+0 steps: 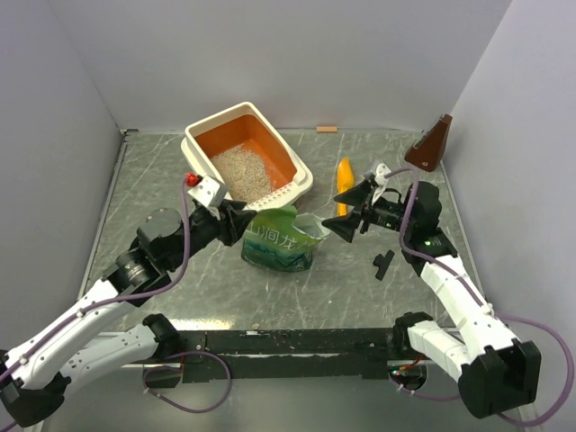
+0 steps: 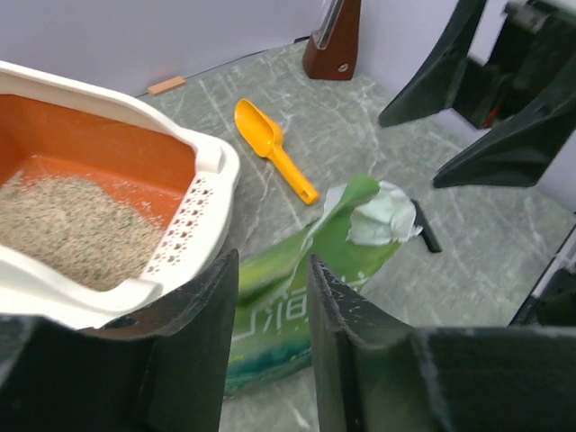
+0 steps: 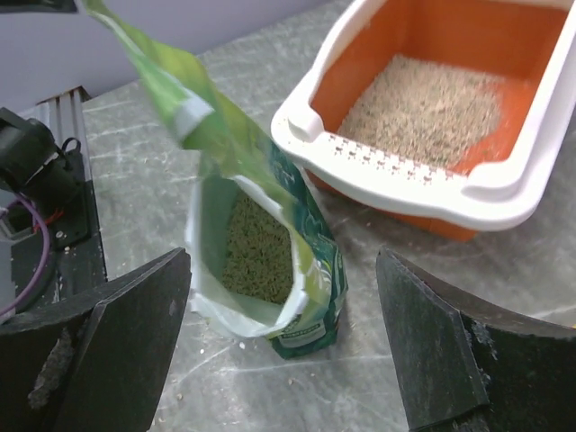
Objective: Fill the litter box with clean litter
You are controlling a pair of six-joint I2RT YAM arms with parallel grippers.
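1. Your grey marbled table [image 1: 153, 189], walled by pale panels [image 1: 288, 54], carries the litter box [image 1: 200, 144], clean litter [image 1: 241, 169] heaped inside.
2. In front of the box, a green bag [image 1: 279, 245] stands between your left gripper [image 1: 245, 223], jaws slightly parted, and right gripper [image 1: 346, 211], jaws wide.

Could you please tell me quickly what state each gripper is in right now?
Left gripper: open, at the green bag.
Right gripper: open, holding nothing.

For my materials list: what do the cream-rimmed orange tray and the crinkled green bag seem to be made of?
Cream-rimmed orange tray: probably moulded plastic, smooth, slightly shiny, with a slotted rim. Crinkled green bag: likely thin glossy plastic film; it creases sharply.
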